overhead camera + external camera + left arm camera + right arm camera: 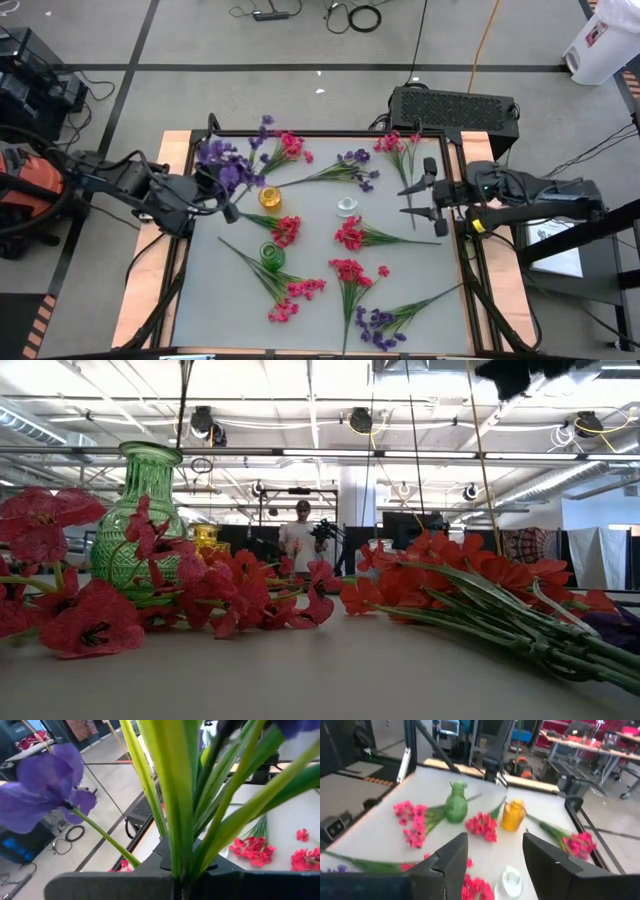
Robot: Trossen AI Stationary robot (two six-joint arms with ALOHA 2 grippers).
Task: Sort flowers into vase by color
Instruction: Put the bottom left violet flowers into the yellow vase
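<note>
Purple sprig (225, 165) is held at the left side of the worktop (420, 270) by the left gripper (222, 200), whose jaws are shut on the bunch of thin green stems, low down, with the blossoms standing above. I judge such a sprig very light and soft; the stems bend easily, so the lower stem is the right place to pinch, never the petals. Just beside it stands the yellow vase (270, 197), then the green vase (272, 255) nearer the front, with pink-red sprigs (350, 270) scattered around and a small clear vase (347, 206) in the middle. Far right, the right gripper (420, 200) hovers with jaws apart, holding nothing, near another pink-red sprig (400, 145).
</note>
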